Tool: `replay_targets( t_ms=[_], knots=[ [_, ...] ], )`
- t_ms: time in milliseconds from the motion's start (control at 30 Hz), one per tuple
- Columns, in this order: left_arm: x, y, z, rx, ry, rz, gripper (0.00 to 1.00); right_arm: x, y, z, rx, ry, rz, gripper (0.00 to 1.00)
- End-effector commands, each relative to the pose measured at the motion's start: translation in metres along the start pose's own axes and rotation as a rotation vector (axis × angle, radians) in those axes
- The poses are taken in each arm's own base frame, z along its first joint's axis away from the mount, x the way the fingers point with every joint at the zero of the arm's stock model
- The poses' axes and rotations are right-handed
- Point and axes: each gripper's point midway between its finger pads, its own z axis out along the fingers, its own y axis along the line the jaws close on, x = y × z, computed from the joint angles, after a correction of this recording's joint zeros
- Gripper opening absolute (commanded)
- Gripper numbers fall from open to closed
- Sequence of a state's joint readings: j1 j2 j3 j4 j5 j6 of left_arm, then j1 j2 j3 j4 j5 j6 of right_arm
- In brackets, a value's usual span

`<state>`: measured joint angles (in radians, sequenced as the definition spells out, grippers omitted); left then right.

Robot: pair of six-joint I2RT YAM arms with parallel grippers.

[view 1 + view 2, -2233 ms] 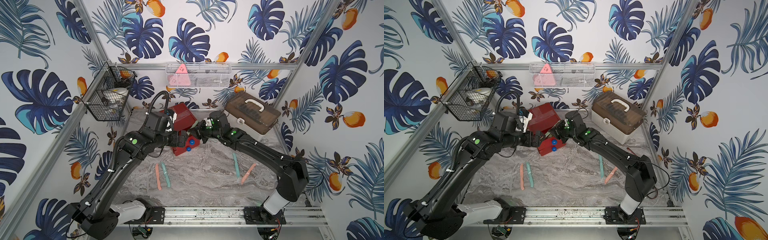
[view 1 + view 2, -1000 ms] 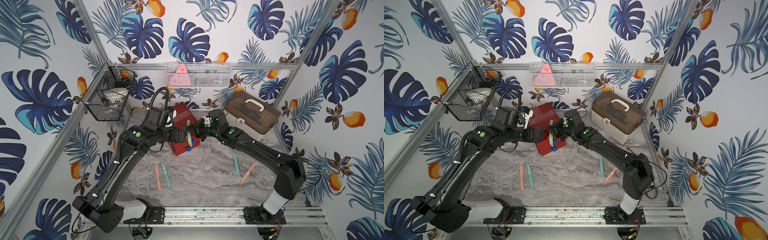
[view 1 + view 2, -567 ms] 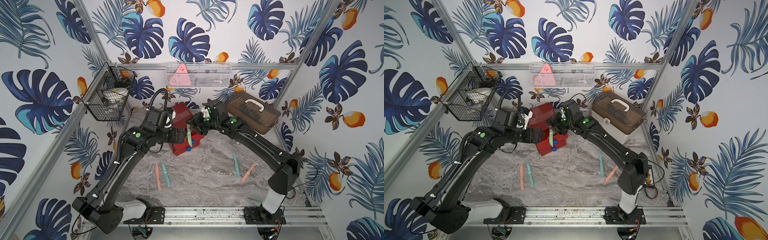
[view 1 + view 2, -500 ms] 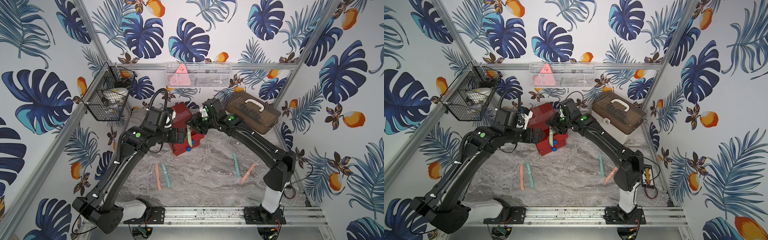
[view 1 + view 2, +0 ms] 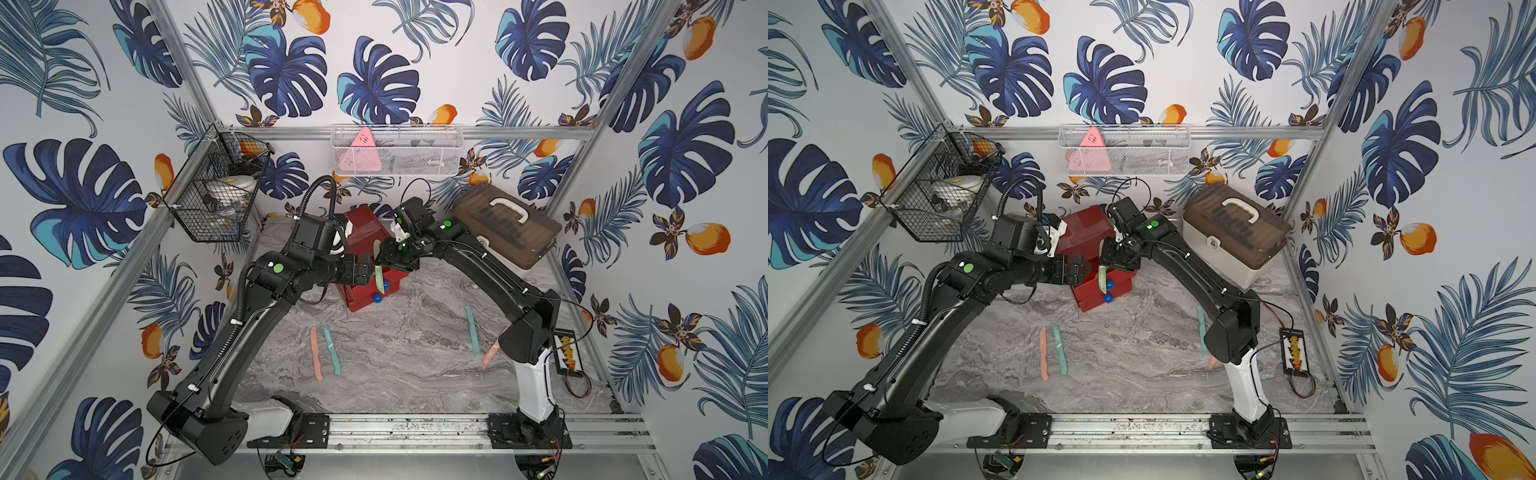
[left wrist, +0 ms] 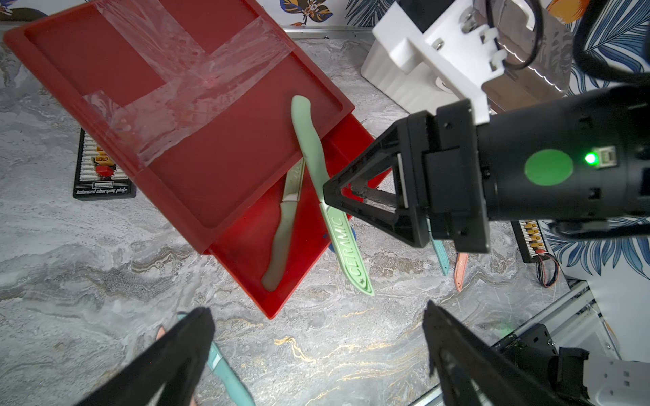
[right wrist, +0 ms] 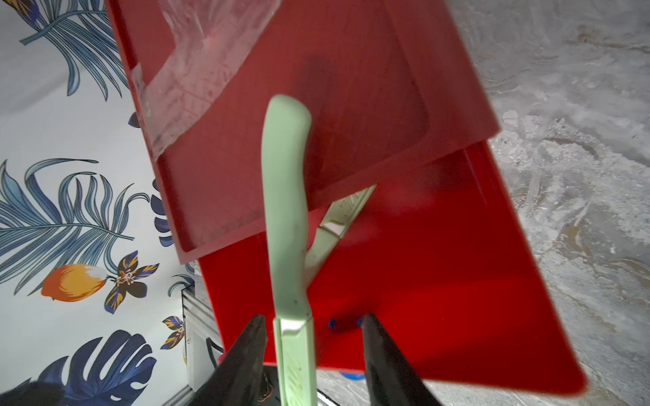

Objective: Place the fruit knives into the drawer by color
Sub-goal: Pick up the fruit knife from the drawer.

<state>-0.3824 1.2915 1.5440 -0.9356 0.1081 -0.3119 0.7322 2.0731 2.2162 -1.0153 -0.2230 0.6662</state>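
Since a second ago the right arm has turned its wrist and sunk slightly over the chest, and its jaws have loosened.

Nearest, on the marble tabletop [image 5: 395, 382], a pink knife [image 5: 317, 353] and a teal knife [image 5: 332, 349] lie side by side at 7 o'clock. A second teal knife [image 5: 471, 330] and a second pink knife [image 5: 489, 356] lie at 4 o'clock.

Farther back, at 12 o'clock, the red chest [image 5: 365, 226] has its top drawer [image 6: 246, 242] pulled out, with one green knife [image 6: 281, 239] inside. Another green knife [image 6: 313, 151] rests slantwise, its handle on the chest top and its sheathed blade jutting past the drawer's edge.

The right end effector [image 7: 313, 316] stands open astride it, not clamping. The left end effector [image 6: 316, 311] hovers wide open and empty.

This knife looks light, stiff, smooth and likely to slide. It is probably best pinched across its flat sides at the joint between handle and sheath.
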Motion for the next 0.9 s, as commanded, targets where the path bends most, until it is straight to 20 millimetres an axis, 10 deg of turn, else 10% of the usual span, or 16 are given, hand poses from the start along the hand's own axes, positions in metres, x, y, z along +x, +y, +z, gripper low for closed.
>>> replay_targets(
  t_ms=[0, 267, 567, 867],
  knots=[
    [-0.003, -0.001, 0.001, 0.009, -0.011, 0.016, 0.99, 0.004, -0.005, 0.005, 0.025, 0.02, -0.065, 0.49],
    [0.002, 0.002, 0.003, 0.007, 0.0, 0.004, 0.99, -0.008, 0.004, 0.005, -0.005, -0.027, -0.13, 0.46],
    [0.003, 0.005, 0.005, 0.005, 0.003, -0.008, 0.99, -0.009, 0.02, 0.007, -0.085, -0.023, -0.102, 0.11],
    [0.001, 0.005, 0.004, 0.01, -0.003, -0.016, 0.99, -0.001, 0.003, -0.032, -0.054, -0.093, 0.241, 0.0]
  ],
)
